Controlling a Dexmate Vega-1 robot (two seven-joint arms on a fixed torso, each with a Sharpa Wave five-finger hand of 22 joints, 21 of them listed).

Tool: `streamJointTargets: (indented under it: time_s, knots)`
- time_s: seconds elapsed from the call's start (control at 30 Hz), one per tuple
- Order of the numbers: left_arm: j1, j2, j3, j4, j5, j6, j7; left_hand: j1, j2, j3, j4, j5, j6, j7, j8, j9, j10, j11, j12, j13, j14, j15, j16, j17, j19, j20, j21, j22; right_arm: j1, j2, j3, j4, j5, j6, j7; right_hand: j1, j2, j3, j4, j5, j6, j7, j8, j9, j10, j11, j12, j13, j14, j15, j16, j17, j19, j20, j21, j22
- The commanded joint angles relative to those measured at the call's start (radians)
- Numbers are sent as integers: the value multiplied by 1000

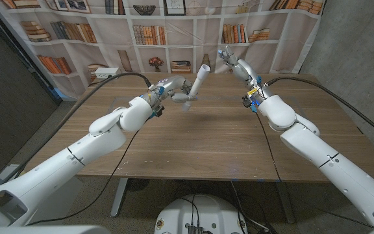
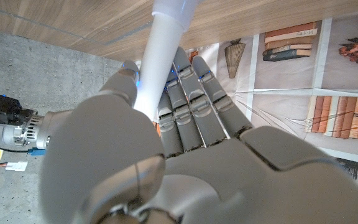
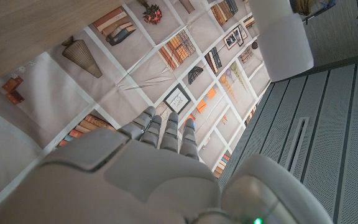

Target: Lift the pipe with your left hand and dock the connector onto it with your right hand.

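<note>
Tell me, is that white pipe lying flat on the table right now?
No, in the head view the left hand holds the white pipe up off the wooden table, tilted with its far end raised.

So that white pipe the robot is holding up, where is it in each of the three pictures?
Head view: the white pipe stands tilted above the table's far middle, gripped by the left robot hand.
Left wrist view: the pipe runs between that robot hand's fingers.
Right wrist view: I cannot pick it out.
Shared landmark: the bookshelf backdrop.

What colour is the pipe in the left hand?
White: the plain white plastic pipe gripped by the left hand, clearest in the left wrist view.
</note>
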Motion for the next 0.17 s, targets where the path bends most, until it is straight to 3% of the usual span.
streamJointTargets:
  time_s: [0.03, 0.17]
  knots:
    - [36, 11, -21, -32, -8, 26, 21, 45, 57, 77, 70, 6, 64, 49, 8, 2, 16, -13, -1, 4, -3, -5, -2, 6, 0, -22, 10, 3, 2, -15, 0, 15, 49, -5, 8, 15, -1, -1, -6, 7, 12, 2, 4, 3, 7, 0, 4, 2, 6, 5, 0, 3, 2, -16, 3, 2]
    - [23, 2, -12, -22, -13, 25, 14, 44, 57, 77, 71, 6, 65, 51, 8, 2, 15, -16, -1, 5, -1, -5, -1, 6, -1, -22, 10, 3, 2, -19, 0, 12, 56, -10, 8, 16, -2, -2, -6, 8, 11, 1, 3, 3, 7, 2, 3, 2, 7, 6, 0, 3, 3, -17, 2, 2]
